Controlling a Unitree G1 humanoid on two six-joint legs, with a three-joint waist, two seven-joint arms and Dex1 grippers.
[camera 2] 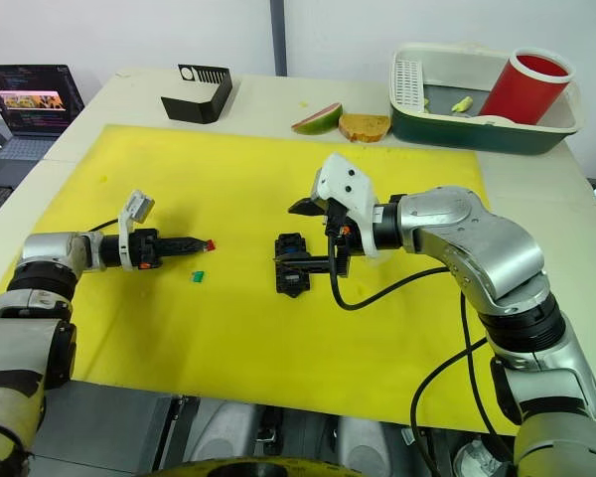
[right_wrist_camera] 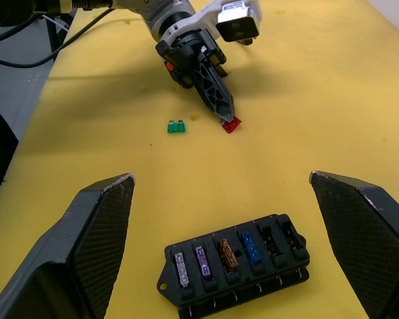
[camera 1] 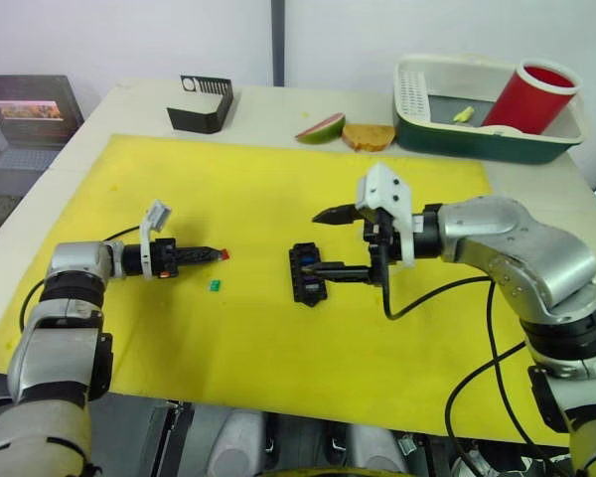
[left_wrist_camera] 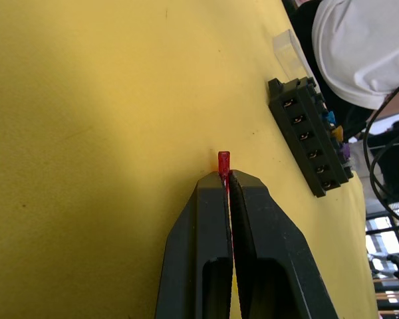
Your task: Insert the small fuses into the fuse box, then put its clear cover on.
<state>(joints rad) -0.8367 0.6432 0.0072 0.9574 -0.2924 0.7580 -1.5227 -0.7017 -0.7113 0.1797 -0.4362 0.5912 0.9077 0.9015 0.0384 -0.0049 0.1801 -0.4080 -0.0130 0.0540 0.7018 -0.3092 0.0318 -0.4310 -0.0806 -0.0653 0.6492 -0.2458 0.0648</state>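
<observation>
Lab test bench: yellow mat (camera 1: pixel 278 328) on table, laptop (camera 2: pixel 25 109) alongside.

Head pair looking down over the tabletop (camera 1: pixel 278 109); wrist views close, both sharing the fuse box (right_wrist_camera: pixel 236 266).

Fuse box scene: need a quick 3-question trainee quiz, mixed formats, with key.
1. True or false: the left gripper is shut on the red fuse.
2. How many fuses already sit in the fuse box, going by the right wrist view? A) two B) four C) six
3. Fill in: the loose fuse lying on the yellow mat near the left gripper is ____ in colour.

Key:
1. True; its fingers pinch the red fuse at the tips.
2. B; clear, purple, amber and blue are seated, and two slots are empty. The right gripper hangs open above the box.
3. Green.
</observation>
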